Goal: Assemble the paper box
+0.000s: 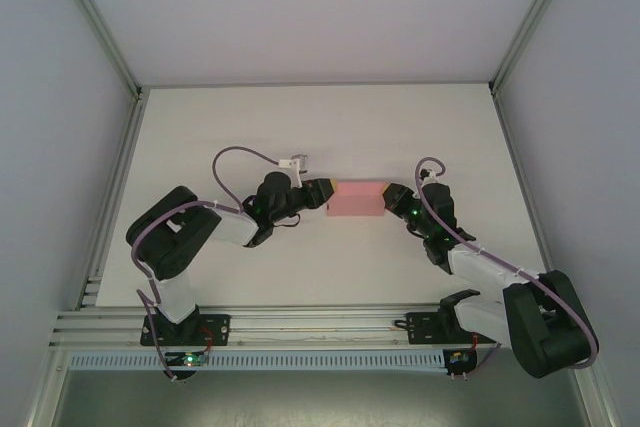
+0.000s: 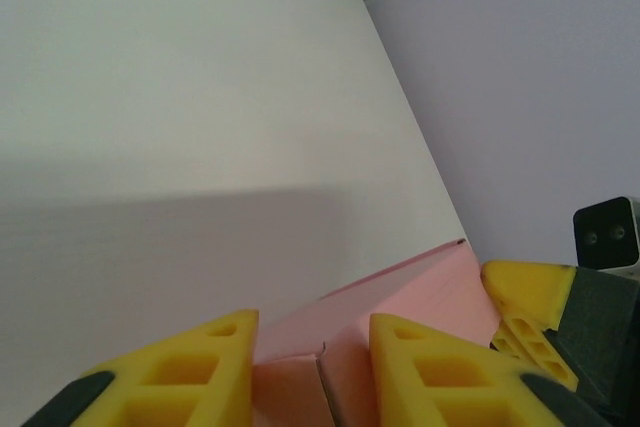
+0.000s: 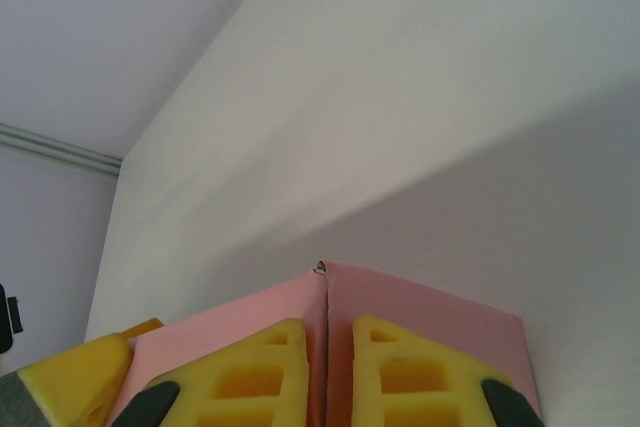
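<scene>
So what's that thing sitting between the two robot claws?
The pink paper box spans the gap between the left gripper and the right gripper, one at each end, as the top view shows.

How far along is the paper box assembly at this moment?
Done: the paper box is already folded into a block, not a flat sheet. In hand: the right gripper pinches one end and the left gripper straddles the other. Left: probably closing that end, where a seam shows.

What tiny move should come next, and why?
Probably the left gripper should open wider to clear its end of the paper box: its fingers straddle that end, apart, while the right gripper pinches the opposite end, steadying it.
</scene>
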{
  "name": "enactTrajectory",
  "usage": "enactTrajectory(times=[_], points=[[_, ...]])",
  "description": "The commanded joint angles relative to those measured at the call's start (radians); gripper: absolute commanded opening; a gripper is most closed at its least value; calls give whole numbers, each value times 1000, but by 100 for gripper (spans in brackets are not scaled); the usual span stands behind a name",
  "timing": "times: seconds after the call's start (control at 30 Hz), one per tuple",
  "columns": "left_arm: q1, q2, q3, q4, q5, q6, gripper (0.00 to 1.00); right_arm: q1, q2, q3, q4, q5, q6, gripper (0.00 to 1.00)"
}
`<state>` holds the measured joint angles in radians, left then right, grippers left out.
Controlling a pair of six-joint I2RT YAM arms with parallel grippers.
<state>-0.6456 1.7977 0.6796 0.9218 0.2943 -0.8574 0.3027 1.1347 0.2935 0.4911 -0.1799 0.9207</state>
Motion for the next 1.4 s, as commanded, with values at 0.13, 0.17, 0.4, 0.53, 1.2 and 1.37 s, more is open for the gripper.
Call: enactTrajectory(times=[0.13, 0.17, 0.4, 0.53, 1.2, 1.37], points=[[-8, -25, 31, -164, 92, 60, 43, 19, 14, -16, -160, -21, 0, 23], [-8, -27, 40, -176, 89, 61, 44, 21, 12, -17, -166, -17, -6, 23], [-8, -54, 81, -213, 69, 88, 56, 36, -24, 19, -179, 24, -8, 35], [-7, -70, 102, -251, 65, 108, 73, 39, -42, 41, -201, 41, -16, 40], [30, -262, 165, -602, -161, 248, 100, 38, -210, 129, -283, 89, -235, 99], [88, -319, 252, -908, -327, 301, 100, 41, -195, 245, -408, -113, -706, 98]])
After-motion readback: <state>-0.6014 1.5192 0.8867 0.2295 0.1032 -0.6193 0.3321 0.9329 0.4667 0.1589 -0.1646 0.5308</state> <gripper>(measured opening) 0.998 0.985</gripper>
